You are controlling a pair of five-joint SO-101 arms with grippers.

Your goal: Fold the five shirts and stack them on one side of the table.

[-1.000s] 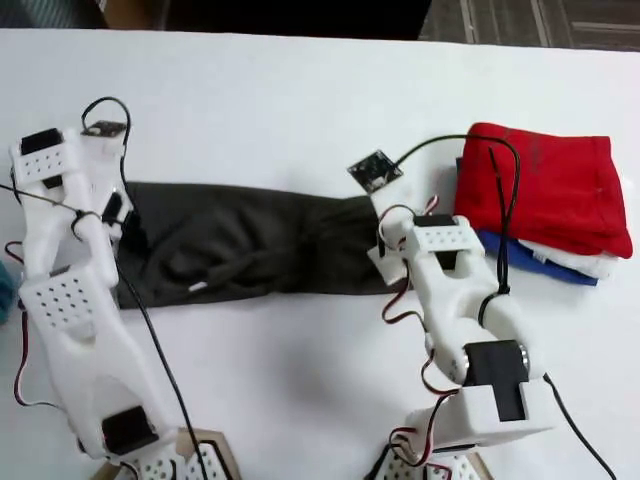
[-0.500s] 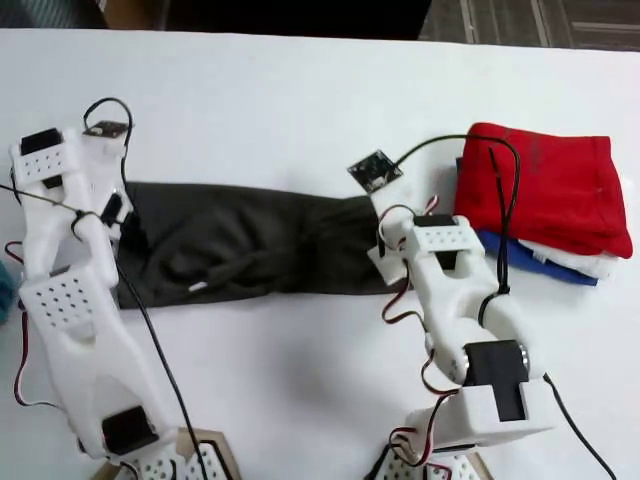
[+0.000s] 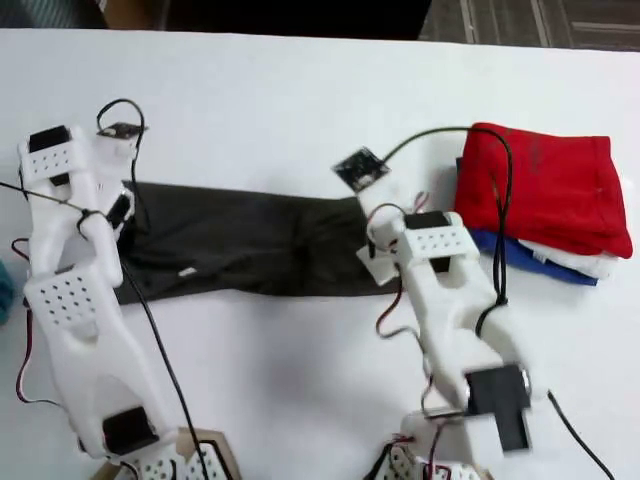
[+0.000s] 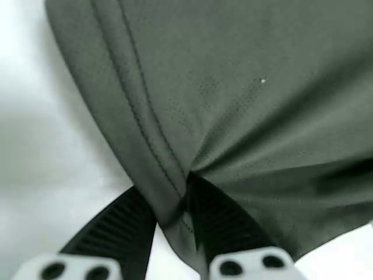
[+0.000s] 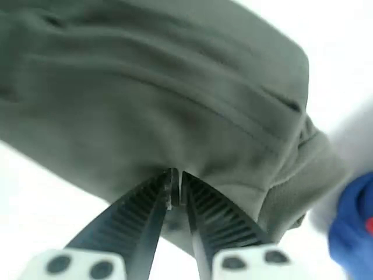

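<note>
Dark grey shirt is lying flat on the bench as a long band running left-right btwn the two arms. Left end is sitting under the left arm's wrist, right end under the right arm's wrist.

Left fingers: almost fully closed and pinching a fold of the shirt near its edge. Cloth is bunching into a crease right btwn the two tips, w/ stitched seam lines running away from the pinch. Fabric is draping over and past both fingers, and white bench is showing alongside.

Right fingers: closed down to a hairline gap, tips clamping the shirt's edge. Cloth is sitting beneath the tips and spreading away from them in soft folds. A thicker rolled bit of the shirt is bulging out to one side of the pinch, w/ the blue shirt just beyond it.

Stack is sitting on the right side of the bench. Red shirt is lying folded on top, w/ the blue one and a white shirt peeking out under its near edge. Stack is sitting just right of the right arm's wrist, near the grey shirt's right end; can't tell whether they're touching. Right arm's black cable is looping over the left part of the red shirt.
</note>
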